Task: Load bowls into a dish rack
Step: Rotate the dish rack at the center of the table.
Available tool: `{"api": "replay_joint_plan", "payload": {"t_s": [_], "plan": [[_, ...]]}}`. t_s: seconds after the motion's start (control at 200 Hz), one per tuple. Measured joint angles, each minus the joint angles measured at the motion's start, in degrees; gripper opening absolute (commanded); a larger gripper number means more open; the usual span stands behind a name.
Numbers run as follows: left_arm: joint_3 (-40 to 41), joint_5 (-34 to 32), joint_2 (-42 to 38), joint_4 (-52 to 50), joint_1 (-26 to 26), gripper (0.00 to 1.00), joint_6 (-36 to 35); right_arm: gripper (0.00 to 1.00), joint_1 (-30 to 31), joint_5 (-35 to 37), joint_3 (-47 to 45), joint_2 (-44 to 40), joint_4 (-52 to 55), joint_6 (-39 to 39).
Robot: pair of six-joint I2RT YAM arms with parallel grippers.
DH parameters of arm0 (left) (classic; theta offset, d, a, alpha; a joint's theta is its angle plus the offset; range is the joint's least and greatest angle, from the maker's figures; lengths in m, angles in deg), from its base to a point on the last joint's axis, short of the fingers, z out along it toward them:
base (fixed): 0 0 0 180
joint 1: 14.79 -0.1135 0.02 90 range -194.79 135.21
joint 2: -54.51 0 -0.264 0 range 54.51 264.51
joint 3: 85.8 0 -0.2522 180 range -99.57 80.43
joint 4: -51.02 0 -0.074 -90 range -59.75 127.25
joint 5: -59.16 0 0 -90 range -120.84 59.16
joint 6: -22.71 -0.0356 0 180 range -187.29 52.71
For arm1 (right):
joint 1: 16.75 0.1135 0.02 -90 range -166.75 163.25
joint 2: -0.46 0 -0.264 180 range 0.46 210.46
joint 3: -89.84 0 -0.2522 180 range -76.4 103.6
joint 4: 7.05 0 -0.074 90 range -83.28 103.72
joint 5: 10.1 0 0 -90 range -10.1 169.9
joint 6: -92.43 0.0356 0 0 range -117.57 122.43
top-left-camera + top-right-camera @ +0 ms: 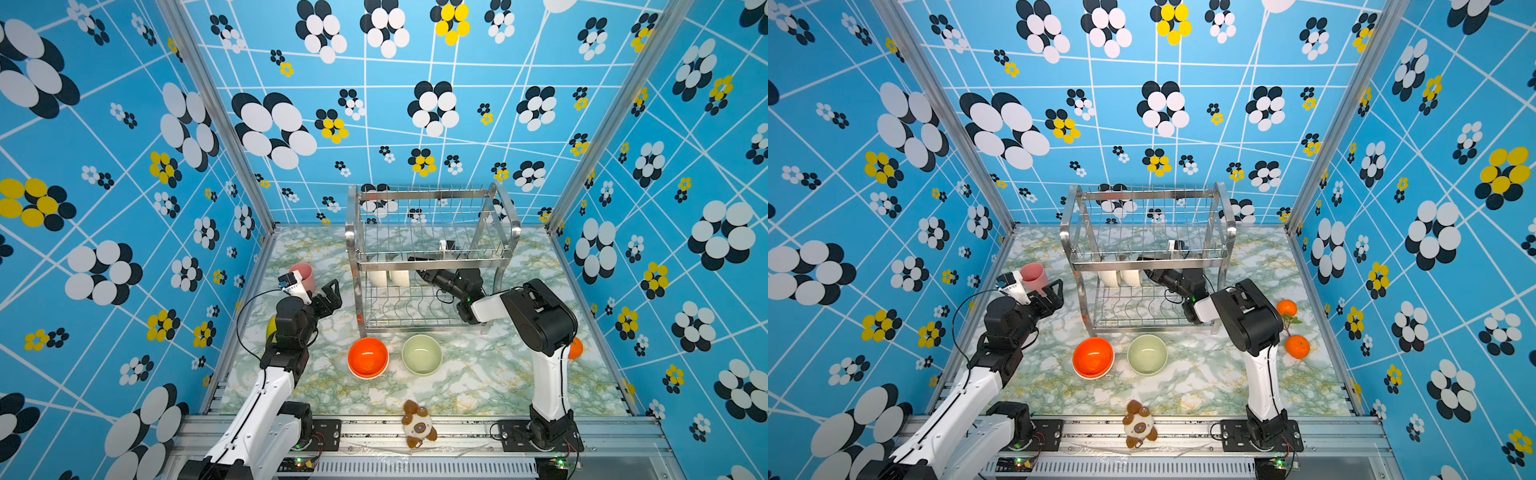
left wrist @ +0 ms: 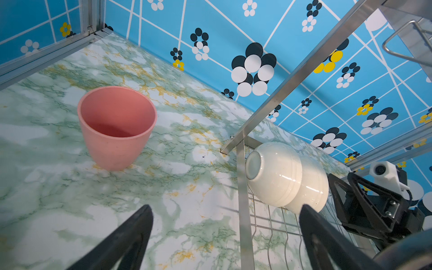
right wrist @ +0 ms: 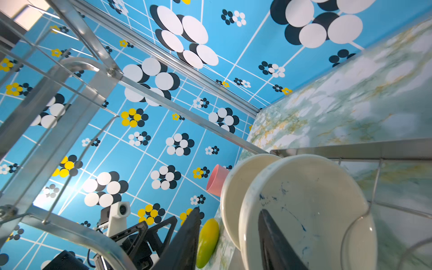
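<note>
- Two white bowls (image 2: pixel 273 173) are stood on edge in the bottom shelf of the dish rack (image 1: pixel 432 262), at its left end.
- The right fingers (image 3: pixel 184 245) are reached into the rack and are half open. The rim of the nearer white bowl is between them and is not squeezed.
- The left fingers (image 2: pixel 126 243) are spread wide just left of the rack, and nothing is held.
- The orange bowls (image 1: pixel 368 357) and the green bowl (image 1: pixel 421 353) are set on the surface (image 1: pixel 478 374) in front of the rack.
</note>
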Motion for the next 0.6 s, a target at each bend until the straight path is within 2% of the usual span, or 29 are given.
{"api": "replay_joint_plan", "payload": {"t_s": [0.6], "plan": [[0.0, 0.5, 0.0, 0.9, 0.0, 1.0, 0.0, 0.43, 3.2, 5.1, -0.9, -2.1, -2.5, -0.6]]}}
